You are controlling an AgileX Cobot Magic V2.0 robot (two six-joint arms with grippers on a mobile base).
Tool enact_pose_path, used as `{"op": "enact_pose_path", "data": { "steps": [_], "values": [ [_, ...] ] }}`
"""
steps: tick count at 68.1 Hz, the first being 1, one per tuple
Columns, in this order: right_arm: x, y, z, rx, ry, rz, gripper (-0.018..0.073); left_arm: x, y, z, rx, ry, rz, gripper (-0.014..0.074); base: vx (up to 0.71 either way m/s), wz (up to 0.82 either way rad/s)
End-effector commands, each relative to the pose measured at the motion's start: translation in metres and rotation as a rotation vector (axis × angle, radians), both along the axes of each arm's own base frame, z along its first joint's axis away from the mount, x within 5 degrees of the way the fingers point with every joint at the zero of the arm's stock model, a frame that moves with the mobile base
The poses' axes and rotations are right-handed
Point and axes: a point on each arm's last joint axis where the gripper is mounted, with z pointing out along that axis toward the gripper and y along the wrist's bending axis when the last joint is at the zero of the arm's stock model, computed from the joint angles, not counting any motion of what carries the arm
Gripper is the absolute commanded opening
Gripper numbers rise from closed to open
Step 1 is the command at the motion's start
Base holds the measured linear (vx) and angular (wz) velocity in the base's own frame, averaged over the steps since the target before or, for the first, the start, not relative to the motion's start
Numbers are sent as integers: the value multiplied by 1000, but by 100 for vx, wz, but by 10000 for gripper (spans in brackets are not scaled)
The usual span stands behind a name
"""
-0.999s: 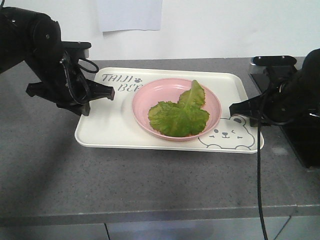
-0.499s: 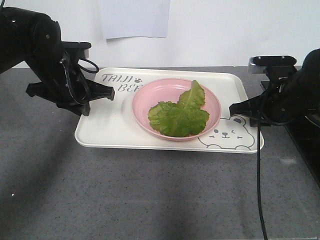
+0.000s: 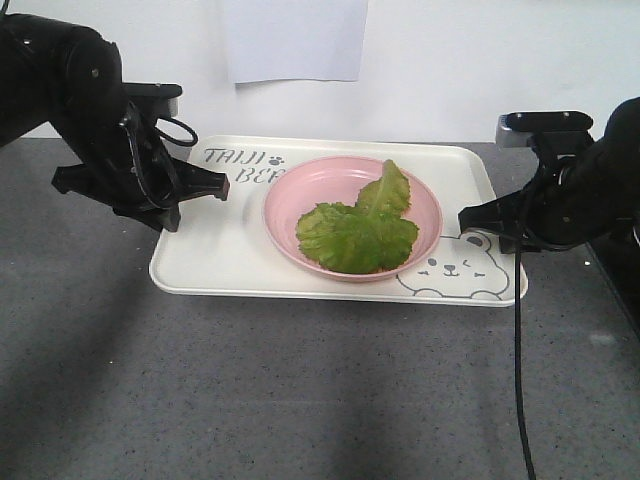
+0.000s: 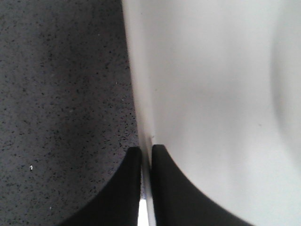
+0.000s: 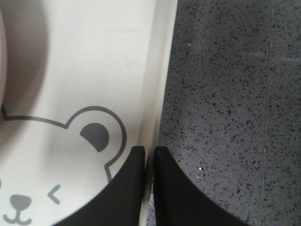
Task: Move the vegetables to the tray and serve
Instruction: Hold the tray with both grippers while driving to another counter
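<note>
The cream-white tray (image 3: 215, 262) is held level above the speckled grey counter (image 3: 250, 390) with its long axis running left-right across the front view, and the crinkly green vegetables (image 3: 358, 228) lie in a glossy round pink plate (image 3: 300, 195) at its middle, pale rib angled up toward the back. The left gripper (image 4: 146, 157) reaches in from the left end, black fingers pinched tight on the tray's thin rim. The right gripper (image 5: 149, 155) mirrors that, closed on the rim beside the bear face (image 5: 70, 160).
</note>
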Motion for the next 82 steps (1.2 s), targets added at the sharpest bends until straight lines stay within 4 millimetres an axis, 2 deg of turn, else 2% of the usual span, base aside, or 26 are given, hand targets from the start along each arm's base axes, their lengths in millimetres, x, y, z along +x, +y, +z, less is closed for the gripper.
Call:
{"op": "enact_pose_path", "data": {
  "steps": [1,82],
  "values": [
    [-1,1,27,18,-135,21,-4,-9,-3,33,-56,-121,-29,-6,2,7],
    [-1,1,27,18,-135,21,-4,-9,-3,33,-56,-121,-29,-6,0,1]
  ]
}}
